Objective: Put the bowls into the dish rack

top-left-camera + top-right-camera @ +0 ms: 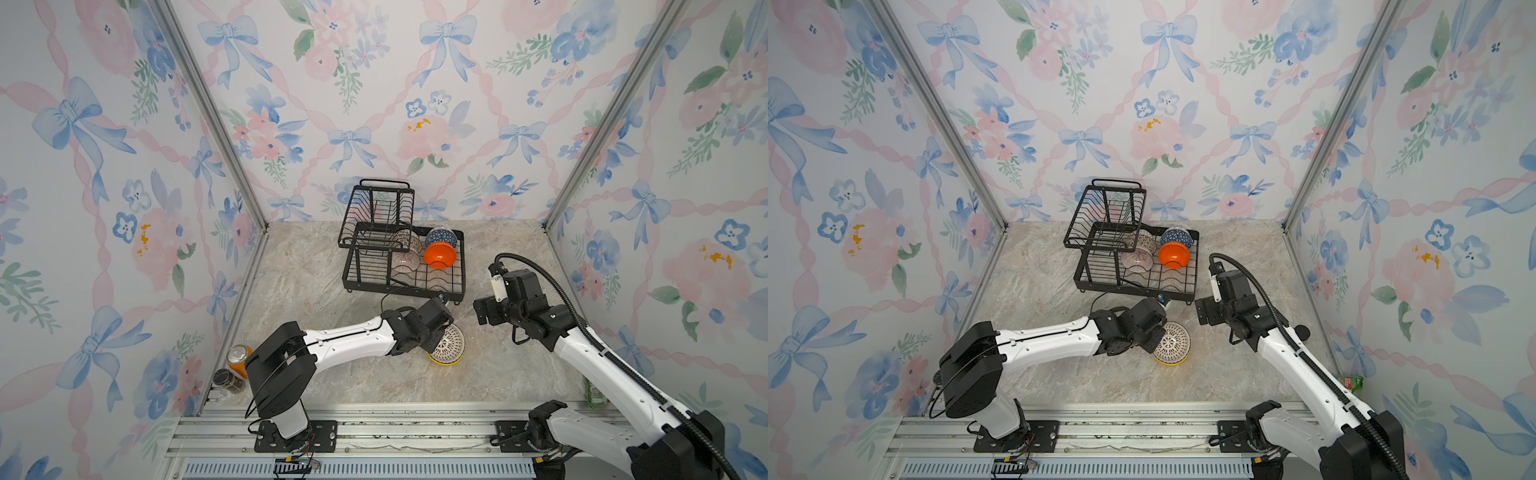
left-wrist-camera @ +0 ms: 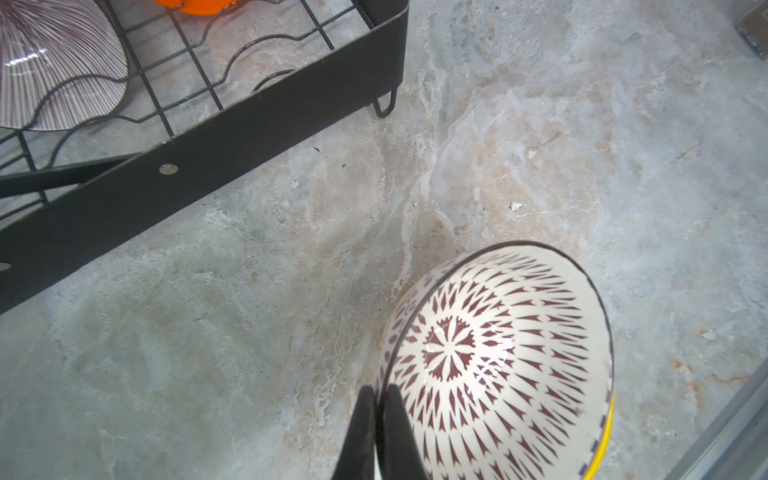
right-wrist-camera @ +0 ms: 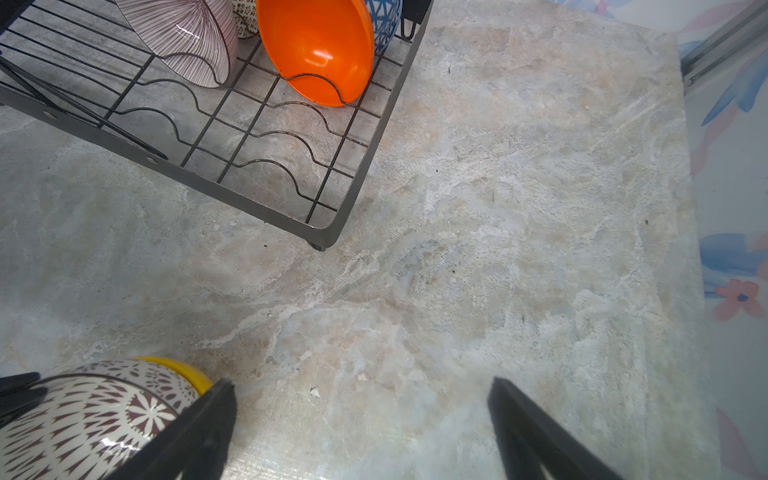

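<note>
Left wrist view: the left pincer (image 2: 378,390) clamps the rim of the white lattice bowl (image 2: 498,361), tilted in the yellow bowl (image 2: 606,440) on the tabletop (image 2: 208,353) near the dish rack (image 2: 208,166). The right pincer (image 3: 361,388) hangs wide apart, empty; the orange bowl (image 3: 316,54) and striped bowl (image 3: 183,41) stand in the rack.

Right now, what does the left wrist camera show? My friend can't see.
The left pincer is shut on the rim of a white bowl with dark lattice, a yellow bowl beneath it. Nearby, the dish rack holds a pink-striped bowl.
</note>
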Controlling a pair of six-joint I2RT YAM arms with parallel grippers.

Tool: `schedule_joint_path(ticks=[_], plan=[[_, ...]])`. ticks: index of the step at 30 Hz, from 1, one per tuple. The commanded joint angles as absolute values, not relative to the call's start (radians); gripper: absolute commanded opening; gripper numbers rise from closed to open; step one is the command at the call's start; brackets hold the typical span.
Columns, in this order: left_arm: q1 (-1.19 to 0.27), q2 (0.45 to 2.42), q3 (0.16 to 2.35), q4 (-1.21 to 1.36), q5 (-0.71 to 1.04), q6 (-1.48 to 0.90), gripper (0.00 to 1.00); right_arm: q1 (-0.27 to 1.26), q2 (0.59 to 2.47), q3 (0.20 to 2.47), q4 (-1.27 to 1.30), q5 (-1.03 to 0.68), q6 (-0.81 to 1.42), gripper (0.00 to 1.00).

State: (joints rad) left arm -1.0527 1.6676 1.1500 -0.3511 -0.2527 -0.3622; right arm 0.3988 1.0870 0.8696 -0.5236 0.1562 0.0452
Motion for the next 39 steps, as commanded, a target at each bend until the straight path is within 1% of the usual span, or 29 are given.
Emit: schedule_joint_path(ticks=[1, 4, 8, 12, 17, 19, 21, 27, 31, 34, 37, 39], plan=[[-1.063, 1.687, 1.194, -0.383, -0.298, -0.336, 0.0, 0.392, 1.098, 0.896, -0.544, 0.152, 0.055, 0.97], [-1.063, 1.687, 1.198, -0.382, -0.288, -0.339, 0.0, 0.393, 1.098, 0.896, -0.545, 0.152, 0.055, 0.97], [-1.06, 1.688, 1.197, -0.382, -0.267, -0.341, 0.13, 0.393, 1.099, 0.896, -0.544, 0.151, 0.054, 0.97], [-1.054, 1.699, 1.198, -0.38, -0.216, -0.34, 0.2, 0.393, 1.098, 0.896, -0.542, 0.15, 0.055, 0.97], [-1.047, 1.727, 1.202, -0.379, -0.186, -0.342, 0.38, 0.393, 1.096, 0.894, -0.544, 0.15, 0.057, 0.97], [-1.039, 1.742, 1.206, -0.377, -0.166, -0.347, 0.39, 0.393, 1.094, 0.894, -0.542, 0.15, 0.057, 0.97], [-1.028, 1.763, 1.213, -0.378, -0.135, -0.35, 0.38, 0.393, 1.095, 0.894, -0.544, 0.149, 0.057, 0.97], [-1.019, 1.784, 1.226, -0.379, -0.118, -0.37, 0.24, 0.393, 1.088, 0.893, -0.546, 0.152, 0.057, 0.97], [-1.019, 1.776, 1.226, -0.379, -0.117, -0.368, 0.12, 0.393, 1.09, 0.893, -0.547, 0.152, 0.057, 0.97], [-1.017, 1.766, 1.223, -0.379, -0.118, -0.367, 0.06, 0.393, 1.087, 0.893, -0.546, 0.152, 0.058, 0.97], [-1.016, 1.763, 1.221, -0.381, -0.117, -0.365, 0.0, 0.393, 1.086, 0.893, -0.548, 0.152, 0.058, 0.97], [-1.015, 1.761, 1.221, -0.38, -0.116, -0.367, 0.0, 0.393, 1.086, 0.893, -0.548, 0.152, 0.058, 0.97]])
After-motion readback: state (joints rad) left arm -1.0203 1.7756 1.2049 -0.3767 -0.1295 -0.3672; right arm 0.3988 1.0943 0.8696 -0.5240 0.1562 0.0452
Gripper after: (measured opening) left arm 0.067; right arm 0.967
